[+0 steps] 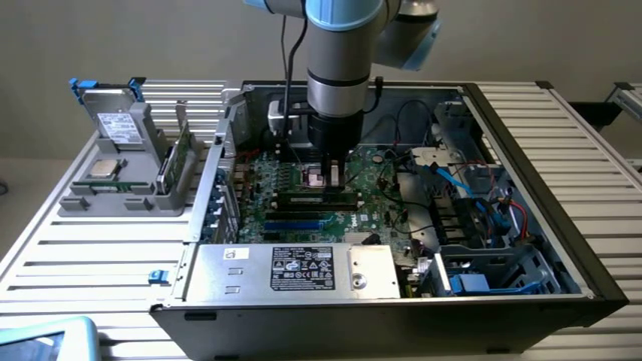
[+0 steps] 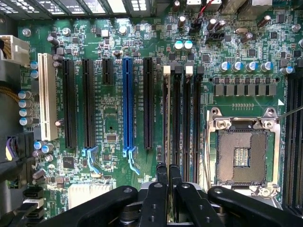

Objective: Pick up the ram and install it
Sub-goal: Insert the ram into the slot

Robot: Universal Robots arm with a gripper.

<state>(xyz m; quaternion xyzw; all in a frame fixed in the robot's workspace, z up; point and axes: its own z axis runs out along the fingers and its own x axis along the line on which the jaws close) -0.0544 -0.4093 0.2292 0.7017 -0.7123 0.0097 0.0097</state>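
Gripper [image 2: 168, 174], jaws closed to a slit and apparently pinching the ram [image 2: 166, 118], edge-on in the memory slot [image 2: 166, 70] farthest from the processor socket [image 2: 241, 156]; good seating likely needs straight, even pressure with the stick kept upright.

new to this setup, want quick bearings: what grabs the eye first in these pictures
The grey robot arm reaching down into the open computer case stands out first, its gripper over the black memory slots of the green motherboard. Close up, the bright blue slot and the empty processor socket catch the eye. On the exterior view's left, a grey holder carries a ram stick on edge.
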